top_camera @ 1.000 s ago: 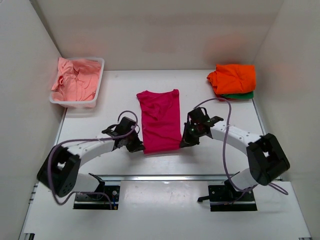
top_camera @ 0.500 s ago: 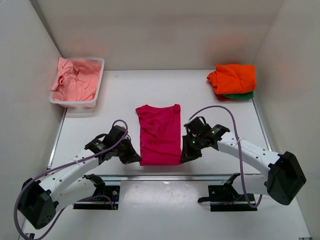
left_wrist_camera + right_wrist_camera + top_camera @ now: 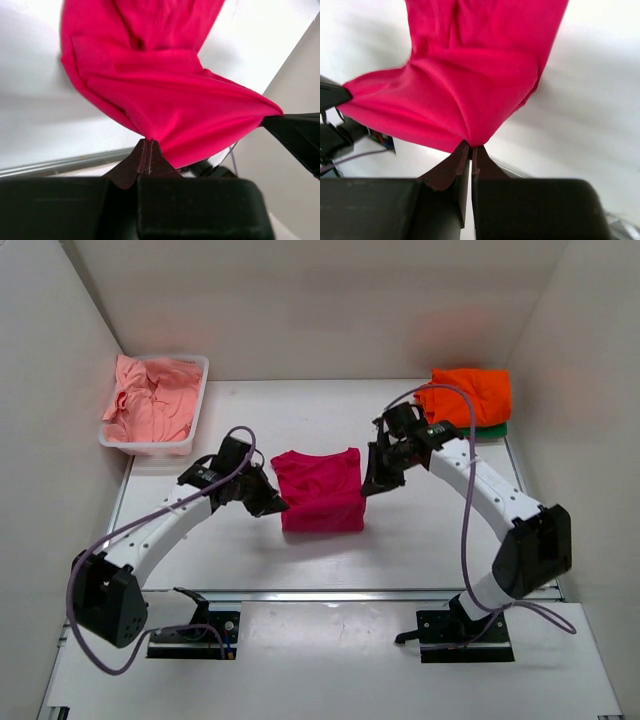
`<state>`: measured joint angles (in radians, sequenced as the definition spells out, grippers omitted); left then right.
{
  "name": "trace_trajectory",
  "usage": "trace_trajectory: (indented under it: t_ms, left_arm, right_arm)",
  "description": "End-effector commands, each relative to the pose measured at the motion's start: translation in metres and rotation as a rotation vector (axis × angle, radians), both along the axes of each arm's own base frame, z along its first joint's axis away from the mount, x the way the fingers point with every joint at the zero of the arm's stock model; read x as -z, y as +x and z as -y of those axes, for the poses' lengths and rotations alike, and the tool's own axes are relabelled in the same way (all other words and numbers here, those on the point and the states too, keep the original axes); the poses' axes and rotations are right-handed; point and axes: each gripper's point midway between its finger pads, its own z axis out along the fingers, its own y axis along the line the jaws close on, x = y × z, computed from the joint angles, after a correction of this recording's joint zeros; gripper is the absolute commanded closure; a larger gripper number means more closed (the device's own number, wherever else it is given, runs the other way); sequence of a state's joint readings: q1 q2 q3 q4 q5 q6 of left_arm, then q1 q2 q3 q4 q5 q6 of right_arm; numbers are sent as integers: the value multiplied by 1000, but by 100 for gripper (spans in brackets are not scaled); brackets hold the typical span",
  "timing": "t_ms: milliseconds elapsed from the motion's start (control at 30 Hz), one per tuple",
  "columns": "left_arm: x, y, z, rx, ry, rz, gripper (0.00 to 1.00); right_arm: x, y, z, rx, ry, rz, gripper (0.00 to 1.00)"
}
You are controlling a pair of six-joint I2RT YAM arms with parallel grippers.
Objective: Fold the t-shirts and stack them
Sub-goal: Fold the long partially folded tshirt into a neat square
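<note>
Pinching the magenta t-shirt (image 3: 322, 502) at two corners, both arms reach in from 6 o'clock toward the middle of the tabletop (image 3: 430, 540). The left gripper (image 3: 275, 507) is pressed together on the cloth at the shirt's 9 o'clock side. In the left wrist view its fingertips (image 3: 142, 161) meet, with a peak of fabric rising from between them. The right gripper (image 3: 368, 487) is likewise clamped on the shirt's 3 o'clock side, and the right wrist view shows the cloth drawn to a point between its fingers (image 3: 460, 165). The held edge spans from one gripper to the other, raised above the rest of the shirt. The shirt's far part lies on the tabletop toward 12 o'clock.

Farther back, at about 10 o'clock, a white tub (image 3: 150, 447) stands against the left wall, heaped with crumpled salmon pink t-shirts (image 3: 150, 400). At about 2 o'clock, in the far right corner, a folded orange t-shirt (image 3: 468, 395) rests on top of a green t-shirt (image 3: 487, 430), of which only the near edge shows.
</note>
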<state>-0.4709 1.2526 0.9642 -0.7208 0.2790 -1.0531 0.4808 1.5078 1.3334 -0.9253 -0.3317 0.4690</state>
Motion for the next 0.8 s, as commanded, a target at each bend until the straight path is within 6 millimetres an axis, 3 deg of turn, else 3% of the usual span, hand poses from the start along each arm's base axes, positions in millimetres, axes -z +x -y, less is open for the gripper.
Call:
trace_trajectory:
  t_ms: [0, 100, 133, 300, 400, 567, 767]
  left_arm:
    - [-12, 29, -12, -39, -14, 37, 100]
    - [-8, 55, -20, -74, -6, 40, 100]
    - [-8, 66, -22, -76, 7, 43, 100]
    - [-15, 111, -16, -79, -4, 73, 100]
    - [-7, 136, -13, -99, -12, 57, 100]
    - [15, 161, -16, -117, 21, 7, 100]
    - [24, 185, -35, -170, 47, 13, 100]
  right_arm:
    - [-13, 36, 2, -16, 7, 63, 100]
    - [-12, 60, -2, -17, 5, 65, 100]
    - [-4, 69, -2, -5, -8, 41, 100]
    - [-6, 115, 1, 24, 18, 65, 100]
    - [0, 134, 6, 57, 28, 52, 100]
    - [4, 166, -5, 47, 72, 70, 99]
    - [18, 182, -18, 38, 101, 54, 100]
